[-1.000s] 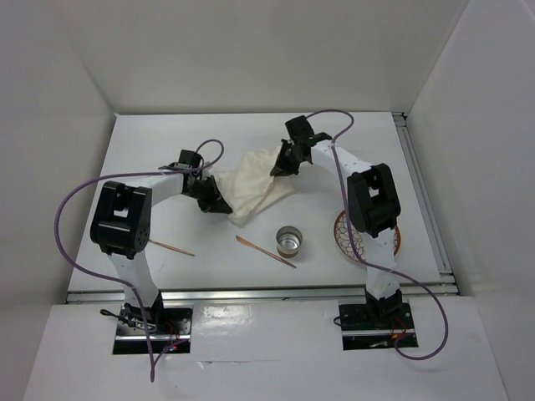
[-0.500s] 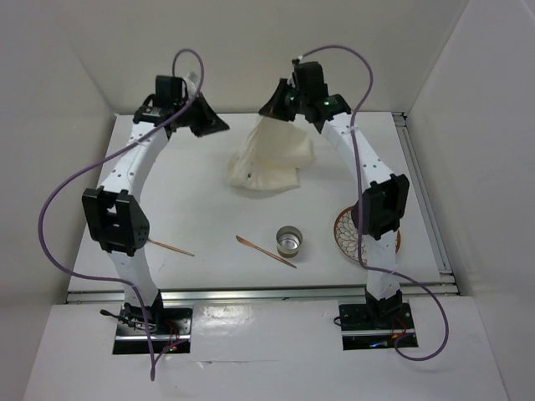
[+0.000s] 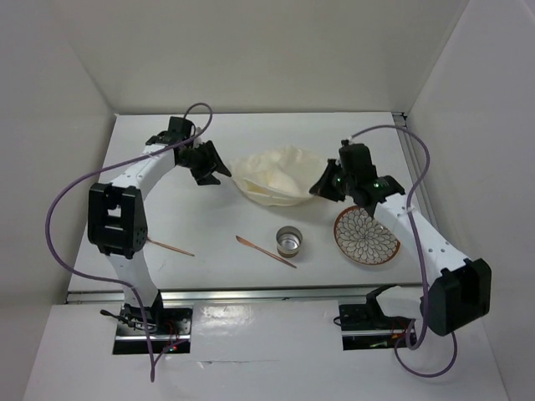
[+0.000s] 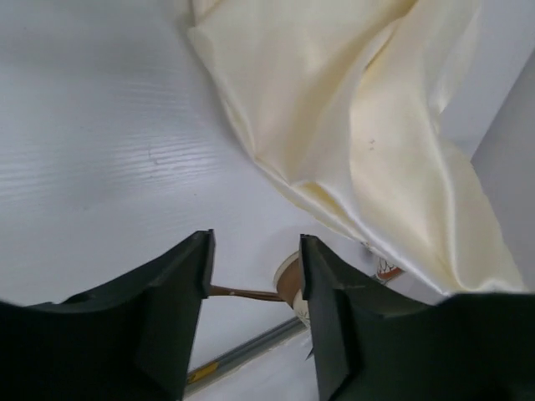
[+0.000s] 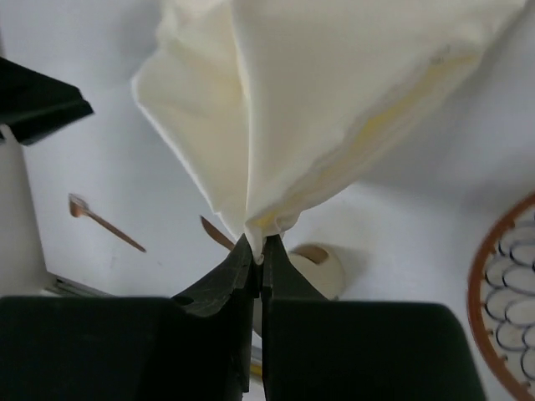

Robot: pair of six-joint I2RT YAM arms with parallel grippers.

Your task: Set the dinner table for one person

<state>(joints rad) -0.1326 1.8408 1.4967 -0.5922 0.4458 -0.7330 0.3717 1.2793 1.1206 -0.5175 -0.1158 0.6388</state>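
Note:
The cream cloth placemat point(image 3: 280, 175) billows over the back middle of the white dinner table point(image 3: 209, 225). My right gripper point(image 3: 322, 185) is shut on its right edge; in the right wrist view the jaws point(image 5: 257, 246) pinch a bunched corner of the cloth point(image 5: 334, 100). My left gripper point(image 3: 216, 171) stands open just left of the cloth, apart from it. In the left wrist view nothing is between its fingers point(image 4: 255, 242), and the cloth point(image 4: 359, 109) hangs ahead to the right.
A metal cup point(image 3: 290, 241) stands front of centre, a wooden spoon point(image 3: 266, 251) beside it. A patterned plate point(image 3: 366, 236) lies to the right under my right arm. Another wooden utensil point(image 3: 170, 246) lies front left by the left arm.
Both arms have come down from a raised pose and the cloth now hangs lower and wider. The left jaws have opened. The right arm swung right, uncovering the plate.

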